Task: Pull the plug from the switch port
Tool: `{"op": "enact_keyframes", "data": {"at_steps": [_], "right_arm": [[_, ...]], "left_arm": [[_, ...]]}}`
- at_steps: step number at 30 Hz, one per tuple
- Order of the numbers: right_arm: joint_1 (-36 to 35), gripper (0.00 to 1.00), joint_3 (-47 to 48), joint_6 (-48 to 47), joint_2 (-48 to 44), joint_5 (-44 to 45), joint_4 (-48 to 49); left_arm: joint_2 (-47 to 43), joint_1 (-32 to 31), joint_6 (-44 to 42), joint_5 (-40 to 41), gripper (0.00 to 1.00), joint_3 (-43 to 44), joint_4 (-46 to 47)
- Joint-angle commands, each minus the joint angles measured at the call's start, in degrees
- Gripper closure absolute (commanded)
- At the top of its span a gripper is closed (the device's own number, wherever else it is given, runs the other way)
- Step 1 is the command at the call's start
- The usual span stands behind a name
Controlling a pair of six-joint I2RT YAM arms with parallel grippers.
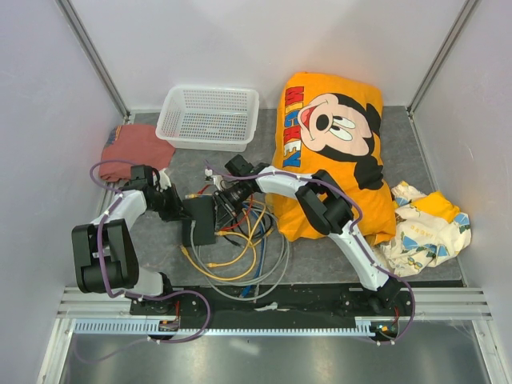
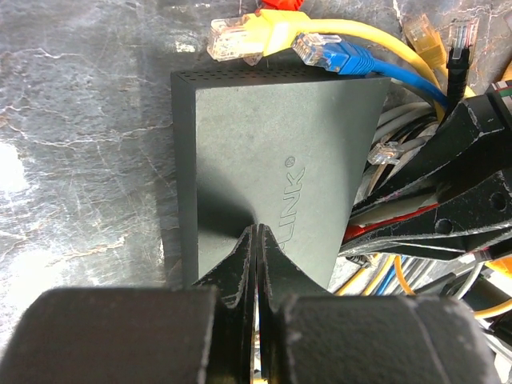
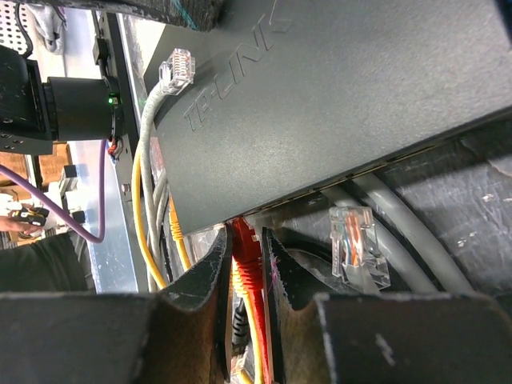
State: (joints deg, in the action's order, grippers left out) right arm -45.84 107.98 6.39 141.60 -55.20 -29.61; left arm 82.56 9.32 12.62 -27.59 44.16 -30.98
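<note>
"Switch (image 1: 200,222) placement first: where does it lie?"

"Flat on the grey table (image 1: 404,152), black, logo side up, with one gripper on either side of it. A tangle of cables (image 1: 240,252) in yellow, blue and grey spreads from its right side and its near end."

"And the left gripper (image 2: 254,234)?"

"Clenched, fingers pressed together with nothing between them. The tips touch the switch's top face, close to one edge."

"The right gripper (image 3: 246,240)?"

"It reaches in from the switch's right and clamps a red plug (image 3: 242,260) between its fingers. The plug's front end meets the switch's side face. Whether it sits in a socket, I cannot tell."

"Anything loose close by?"

"A clear plug (image 3: 358,246) lies free on a grey cable just beside the switch. A yellow plug (image 2: 238,38) and a blue plug (image 2: 332,50) lie just past one edge of the switch, both unplugged."

"Farther out?"

"A white basket (image 1: 210,118) stands beyond the switch. A reddish cloth (image 1: 136,148) lies beyond it to the left, and a yellow cartoon pillow (image 1: 328,132) lies to its right."
</note>
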Motion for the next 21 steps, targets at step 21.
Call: {"op": "enact_keyframes", "data": {"at_steps": [21], "right_arm": [[5.6, 1.00, -3.9, -3.9, 1.1, 29.3, -8.6]], "left_arm": [[1.5, 0.3, 1.4, 0.9, 0.98, 0.0, 1.5]]}}
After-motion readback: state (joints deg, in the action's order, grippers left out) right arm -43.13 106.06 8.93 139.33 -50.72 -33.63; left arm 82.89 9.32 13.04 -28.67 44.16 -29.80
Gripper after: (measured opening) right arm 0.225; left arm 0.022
